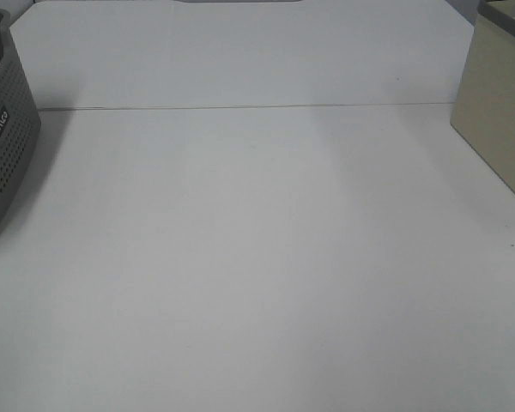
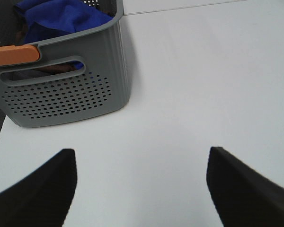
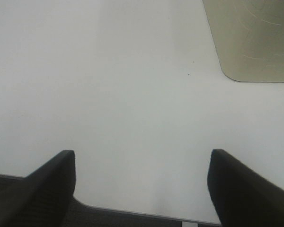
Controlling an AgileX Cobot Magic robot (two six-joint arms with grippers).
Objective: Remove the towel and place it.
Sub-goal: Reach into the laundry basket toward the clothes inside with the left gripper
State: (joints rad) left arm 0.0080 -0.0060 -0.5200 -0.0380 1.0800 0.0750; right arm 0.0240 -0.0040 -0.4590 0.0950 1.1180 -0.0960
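The royal-blue towel (image 2: pixel 61 16) lies bunched inside the grey perforated basket (image 2: pixel 66 94), seen in the left wrist view. The basket has an orange handle piece (image 2: pixel 14 55) on its rim. My left gripper (image 2: pixel 142 189) is open and empty, over the white table a short way from the basket's near wall. My right gripper (image 3: pixel 142 189) is open and empty near the table's front edge. In the exterior high view only the basket's edge (image 1: pixel 4 146) shows at the far left; the towel and both grippers are out of that view.
A beige box (image 1: pixel 498 112) stands at the right edge of the white table (image 1: pixel 257 257); it also shows in the right wrist view (image 3: pixel 253 38). A seam line (image 1: pixel 240 107) runs across the table's back. The table's front edge (image 3: pixel 132 213) lies under my right gripper.
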